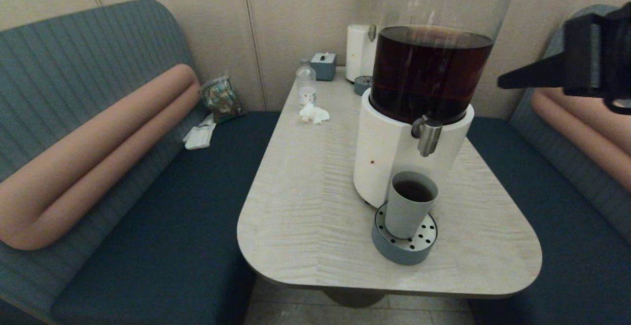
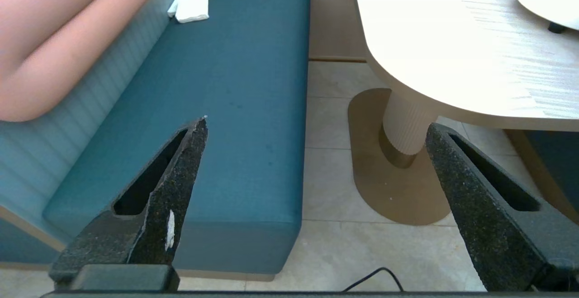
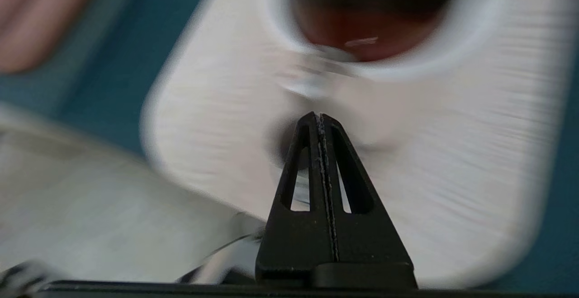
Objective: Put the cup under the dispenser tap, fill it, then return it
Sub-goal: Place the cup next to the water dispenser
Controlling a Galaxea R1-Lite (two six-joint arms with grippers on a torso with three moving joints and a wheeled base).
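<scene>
A pale wood-grain table stands between two blue benches, carrying a big dispenser with a white base and a clear tank of dark liquid. Its short metal dispenser tap points down over a round drip tray, there to catch spills. The grey-blue cup stands upright on that tray, directly beneath the tap, already holding dark liquid, so filling appears done or nearly so. The right gripper hovers high beside the tank, its fingers pressed together and empty. The left gripper hangs parked low beside the table, its fingers spread wide and holding nothing.
</scene>
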